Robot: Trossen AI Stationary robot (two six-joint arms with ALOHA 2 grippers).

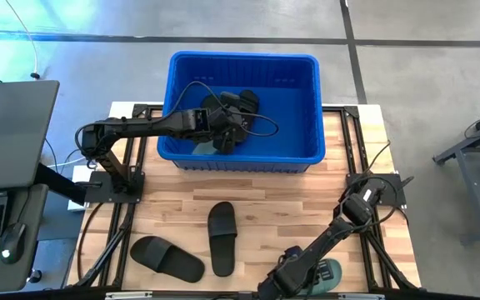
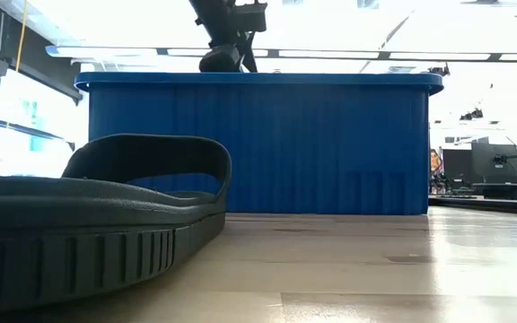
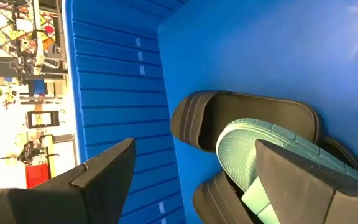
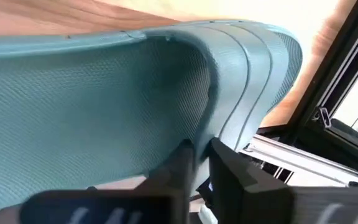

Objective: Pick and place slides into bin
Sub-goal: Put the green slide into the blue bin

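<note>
At the near right edge of the bench (image 1: 307, 208), the right claw (image 1: 283, 282) pinches the strap of a sage green slide (image 4: 104, 93). The left claw (image 3: 191, 180) hangs wide open, holding nothing, inside the blue bin (image 1: 298, 100), above black and green slides (image 3: 247, 143). Two black slides (image 1: 222, 237) lie near the bench's front.

Overhead and table-level views, both on the bin (image 1: 244, 108)
</note>
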